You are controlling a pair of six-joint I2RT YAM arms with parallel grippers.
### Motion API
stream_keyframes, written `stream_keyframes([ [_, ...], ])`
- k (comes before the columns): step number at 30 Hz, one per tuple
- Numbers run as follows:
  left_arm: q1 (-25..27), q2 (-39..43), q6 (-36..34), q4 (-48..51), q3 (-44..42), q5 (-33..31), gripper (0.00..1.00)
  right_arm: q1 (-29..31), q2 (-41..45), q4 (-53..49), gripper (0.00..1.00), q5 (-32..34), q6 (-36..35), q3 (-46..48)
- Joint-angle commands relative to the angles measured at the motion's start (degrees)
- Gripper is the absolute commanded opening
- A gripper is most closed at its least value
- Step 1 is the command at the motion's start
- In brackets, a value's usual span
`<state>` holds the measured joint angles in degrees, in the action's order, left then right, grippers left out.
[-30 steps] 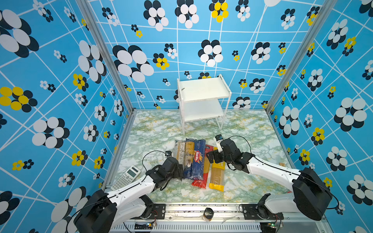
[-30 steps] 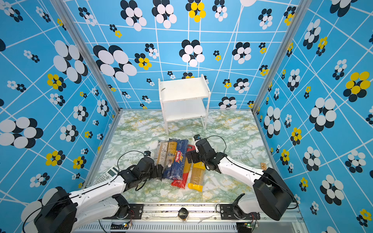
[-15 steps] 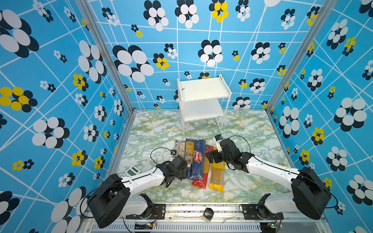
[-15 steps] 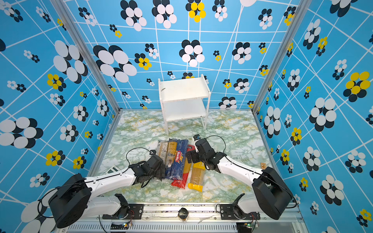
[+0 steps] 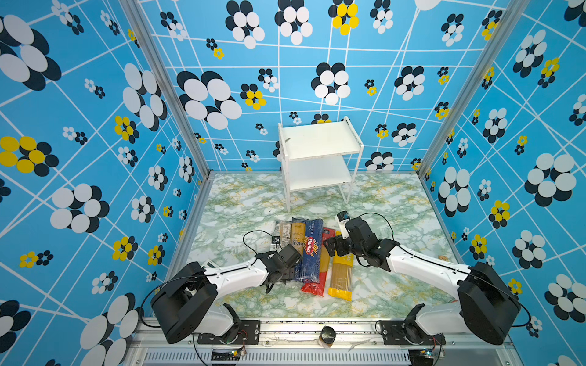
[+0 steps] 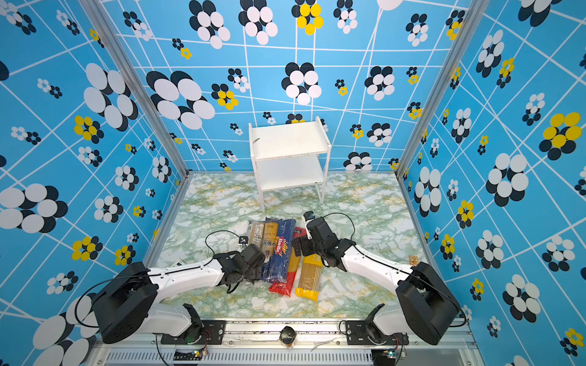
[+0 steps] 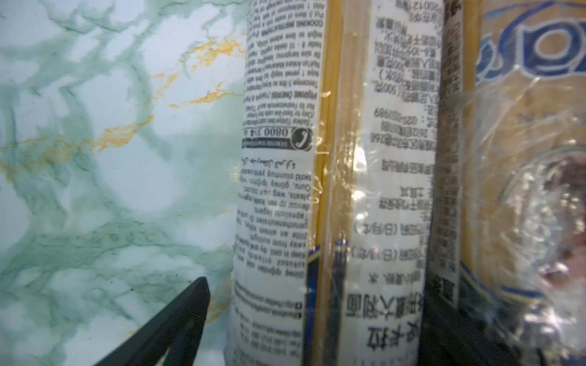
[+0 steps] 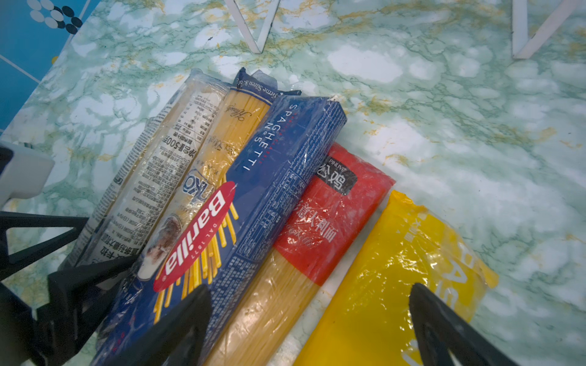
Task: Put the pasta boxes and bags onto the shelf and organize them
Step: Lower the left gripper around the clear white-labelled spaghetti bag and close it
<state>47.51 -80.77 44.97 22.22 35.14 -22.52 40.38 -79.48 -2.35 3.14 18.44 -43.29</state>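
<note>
Five pasta packs lie side by side on the marble table: a clear bag with a white label [image 5: 281,233], a clear, dark-blue bag [image 5: 298,237], a dark-blue Barilla pack [image 5: 310,253], a red-ended bag [image 5: 318,279] and a yellow-ended bag [image 5: 341,279]. My left gripper [image 5: 280,272] [image 7: 314,285] is low at the near part of the row. It is open, with the white-labelled bag [image 7: 276,190] between its fingers. My right gripper [image 5: 333,247] [image 8: 307,294] hangs open above the red-ended bag [image 8: 320,221] and the yellow-ended bag [image 8: 396,269]. The white two-tier shelf [image 5: 320,139] [image 6: 288,139] stands bare at the back.
A grey calculator [image 5: 209,263] peeks out from under the left arm near the left wall. A small round tin [image 5: 326,336] sits on the front rail. A small wooden block [image 5: 444,258] lies by the right wall. Patterned blue walls enclose three sides.
My left gripper has turned a little but barely shifted, and it straddles the white-labelled bag. Its jaws have narrowed slightly. The right arm has barely moved.
</note>
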Motion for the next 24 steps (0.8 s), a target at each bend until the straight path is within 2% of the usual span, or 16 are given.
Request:
stream_keyframes([
  [1, 1.1, -3.4, 1.3, 6.0, 0.2, -0.3, 0.94, 0.5, -0.1, 0.8, 0.99, 0.9, -1.0, -1.0],
  [10, 3.2, -5.1, 4.4, 6.8, 0.1, 0.7, 0.85, 0.5, -0.1, 1.0, 0.99, 0.8, -0.8, -0.9],
  [21, 3.2, -4.5, 4.6, 5.8, -0.7, 1.3, 0.51, 0.5, 0.0, 0.9, 0.99, 1.2, -0.9, -0.8],
  [24, 3.1, -3.4, 4.4, 6.1, -0.6, 1.3, 0.45, 0.5, -0.1, 0.9, 0.99, 1.1, -0.9, -0.8],
])
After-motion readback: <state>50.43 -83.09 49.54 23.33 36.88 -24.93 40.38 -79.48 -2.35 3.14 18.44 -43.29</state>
